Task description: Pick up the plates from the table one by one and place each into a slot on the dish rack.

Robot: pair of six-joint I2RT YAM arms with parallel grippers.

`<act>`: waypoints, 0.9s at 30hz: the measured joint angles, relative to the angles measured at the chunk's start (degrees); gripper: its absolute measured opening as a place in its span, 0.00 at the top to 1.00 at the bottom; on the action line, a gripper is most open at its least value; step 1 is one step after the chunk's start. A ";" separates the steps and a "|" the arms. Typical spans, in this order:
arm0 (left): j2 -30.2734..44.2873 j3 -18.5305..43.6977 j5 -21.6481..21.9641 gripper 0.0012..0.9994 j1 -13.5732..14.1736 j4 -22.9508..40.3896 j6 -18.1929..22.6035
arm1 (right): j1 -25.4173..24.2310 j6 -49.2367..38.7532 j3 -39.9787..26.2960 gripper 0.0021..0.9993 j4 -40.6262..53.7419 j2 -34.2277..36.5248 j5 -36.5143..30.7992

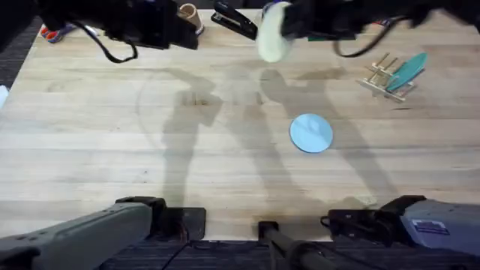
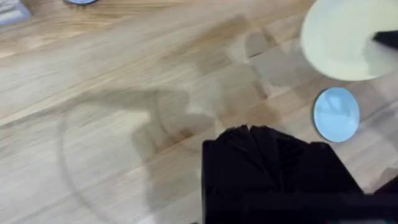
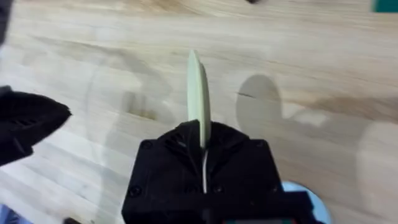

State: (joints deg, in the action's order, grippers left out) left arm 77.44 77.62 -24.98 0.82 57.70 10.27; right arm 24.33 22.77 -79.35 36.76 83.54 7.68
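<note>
My right tool [image 3: 202,155] is clamped on the yellow plate [image 3: 196,93], which stands on edge between the fingers and rises out of them, its rim toward the wrist camera. From overhead, the right tool [image 1: 289,22] carries that yellow plate [image 1: 273,34] up off the table [image 1: 112,150], near the far edge and just right of the middle. The left wrist camera catches the same yellow plate [image 2: 348,37] face-on, held aloft.

My left tool [image 1: 176,30] hangs over the far left part of the table, well apart from the plate. In its own view the left tool [image 2: 273,174] is a dark mass, and its fingers are together.

The blue plate [image 1: 310,133] lies flat on the table, right of centre, below the yellow one as overhead shows it; it is also seen as the blue plate [image 2: 336,114] from the left wrist.

The rack [image 1: 384,79] stands at the far right of the table, with a teal plate [image 1: 409,69] leaning in its pegs. A black stapler [image 1: 234,21] lies at the far edge, between my two tools.
</note>
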 joint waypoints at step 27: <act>-2.24 0.00 15.95 0.21 25.73 -0.03 -17.46 | -14.07 -15.76 -5.62 0.97 30.02 -16.08 -9.69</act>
State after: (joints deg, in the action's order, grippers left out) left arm 75.20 77.62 -9.03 26.55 57.67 -7.18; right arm 10.26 7.01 -84.97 66.78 67.46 -2.01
